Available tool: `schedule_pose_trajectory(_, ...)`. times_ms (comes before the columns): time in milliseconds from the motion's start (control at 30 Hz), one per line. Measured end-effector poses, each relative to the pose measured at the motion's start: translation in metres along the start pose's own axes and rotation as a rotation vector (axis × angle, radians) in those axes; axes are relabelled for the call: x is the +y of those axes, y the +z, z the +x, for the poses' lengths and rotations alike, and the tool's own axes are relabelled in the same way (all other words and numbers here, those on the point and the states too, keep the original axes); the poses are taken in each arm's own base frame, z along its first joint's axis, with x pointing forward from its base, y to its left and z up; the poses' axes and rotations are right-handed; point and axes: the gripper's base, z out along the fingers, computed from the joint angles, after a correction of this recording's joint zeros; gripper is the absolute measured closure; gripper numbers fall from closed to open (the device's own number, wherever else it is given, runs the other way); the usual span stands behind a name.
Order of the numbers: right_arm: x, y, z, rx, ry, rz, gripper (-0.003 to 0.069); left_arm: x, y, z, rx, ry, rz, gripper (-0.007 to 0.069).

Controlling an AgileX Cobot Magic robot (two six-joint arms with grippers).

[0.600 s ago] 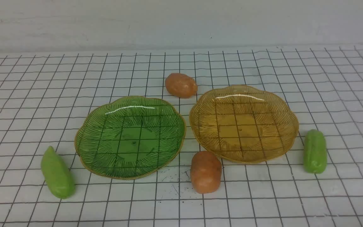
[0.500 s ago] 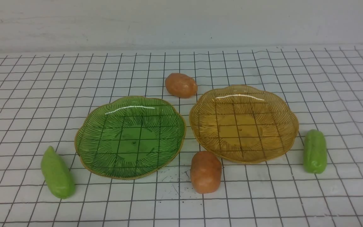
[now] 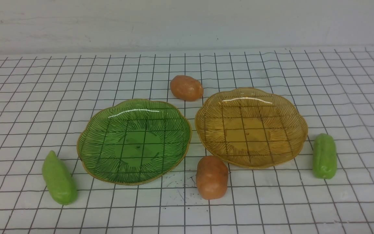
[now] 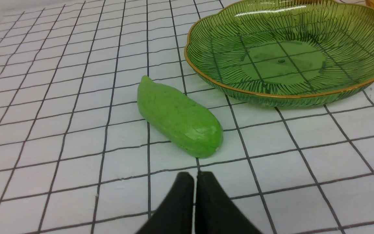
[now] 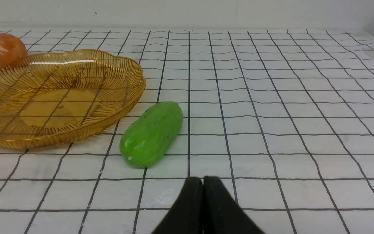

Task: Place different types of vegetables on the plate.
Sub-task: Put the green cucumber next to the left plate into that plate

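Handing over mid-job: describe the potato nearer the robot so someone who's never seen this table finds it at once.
On the gridded table, find the green plate on the left and the amber plate on the right. The near potato lies just in front of the gap between them, on the robot's side. The other potato sits behind the plates, toward the wall.

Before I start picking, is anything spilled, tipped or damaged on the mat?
Only one thing: dark specks on the grid mat between the green plate and the nearer potato, scuffs or crumbs, I cannot tell. That plate and the amber plate sit flat and empty; no vegetable looks damaged.
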Motion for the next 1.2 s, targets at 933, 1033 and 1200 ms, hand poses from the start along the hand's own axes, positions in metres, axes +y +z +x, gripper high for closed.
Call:
schedule_pose_trajectory(933, 0.0, 0.0, 0.0, 0.0, -0.001, 0.0, 0.0673, 0.01, -0.008, -0.036, -0.429, -1.084, 0.116, 0.0632)
schedule_pose_trajectory(1033, 0.002, 0.0, -0.002, -0.032, 0.056, -0.019, 0.0673, 0.023, -0.013, -0.041, -0.573, -1.159, 0.046, 0.0632)
schedule_pose_trajectory(1200, 0.004, -0.002, -0.02, -0.238, 0.415, -0.091, 0.0673, 0.034, -0.034, -0.071, -0.768, -1.123, 0.025, 0.0632)
